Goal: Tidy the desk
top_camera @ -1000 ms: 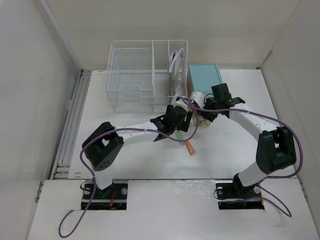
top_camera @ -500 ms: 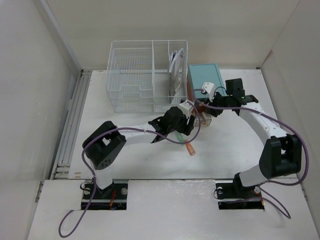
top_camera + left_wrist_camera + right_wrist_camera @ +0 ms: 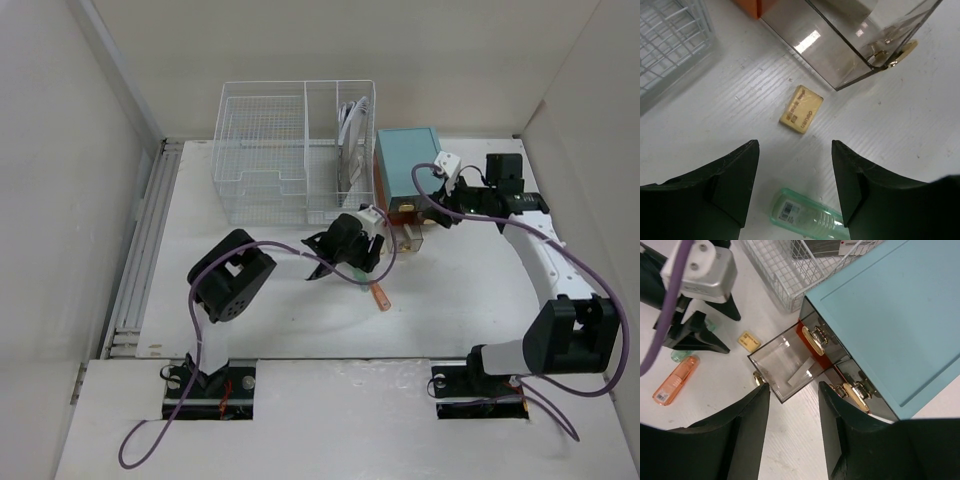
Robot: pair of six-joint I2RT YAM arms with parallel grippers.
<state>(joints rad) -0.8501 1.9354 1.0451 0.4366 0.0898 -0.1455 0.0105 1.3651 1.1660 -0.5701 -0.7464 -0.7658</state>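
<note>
Left gripper (image 3: 795, 155) is hovering low over the desk (image 3: 250, 300), fingers spread wide and nothing between them. A small yellow eraser (image 3: 801, 109) is lying flat on the surface just ahead of the tips. A clear green marker (image 3: 805, 217) is lying below the gap between the fingers. An orange marker (image 3: 380, 295) is sitting on the desk just beside the green one, on the side nearer the arm bases. Right gripper (image 3: 792, 400) is hanging above the front of the teal drawer box (image 3: 890, 315), fingers also apart and gripping nothing. One smoked clear drawer (image 3: 785, 365) is standing pulled out of the box, with a white strip (image 3: 801, 374) lying inside it. The drawer next to it is sitting closed, its gold handle showing. The white wire basket (image 3: 290, 150) is standing at the far side of the desk, touching or just beside the teal box; I can't tell which. The desk itself is spanning the whole work area under both arms, with white walls around it and a ribbed metal rail (image 3: 145, 250) running along its left edge in the top view.
</note>
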